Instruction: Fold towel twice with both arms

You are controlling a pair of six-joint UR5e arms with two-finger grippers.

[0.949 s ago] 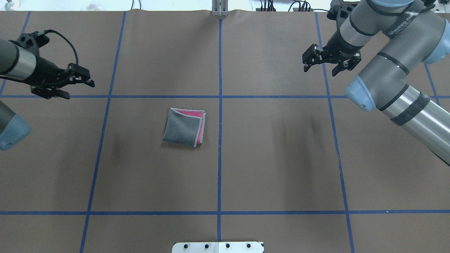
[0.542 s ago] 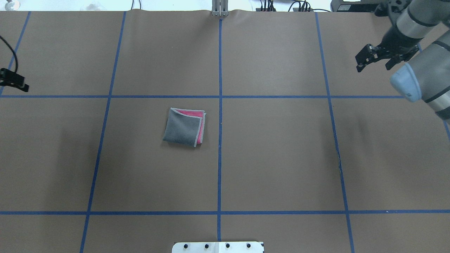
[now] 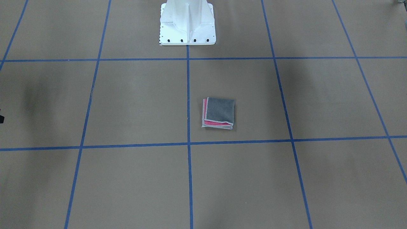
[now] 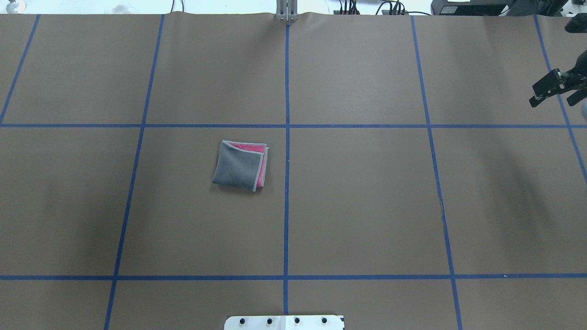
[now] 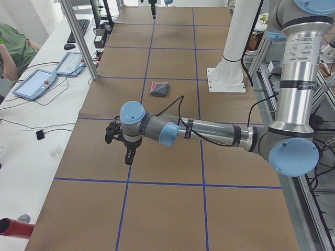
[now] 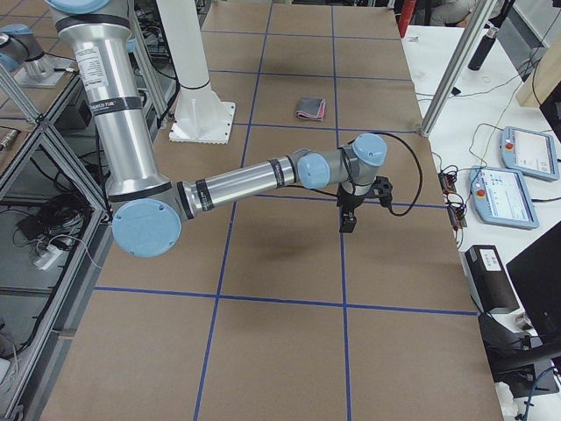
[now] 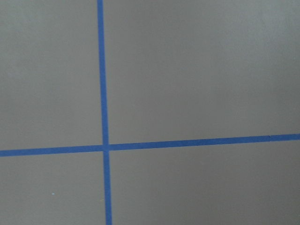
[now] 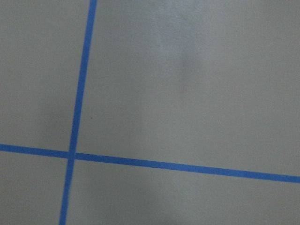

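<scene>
Spanning every view, the brown surface (image 4: 367, 215) carries a grid of blue tape lines (image 4: 286, 220). The left arm (image 5: 209, 132) and the right arm (image 6: 237, 184) reach out over opposite ends of it. The white pedestal (image 3: 187, 22) stands at the robot's edge. The towel (image 4: 238, 167) lies folded flat just left of the centre line, grey face up, pink showing along two edges, well apart from both arms. The right end effector (image 4: 551, 102) is released, its fingers spread. The left end effector (image 5: 121, 145) is released too.
</scene>
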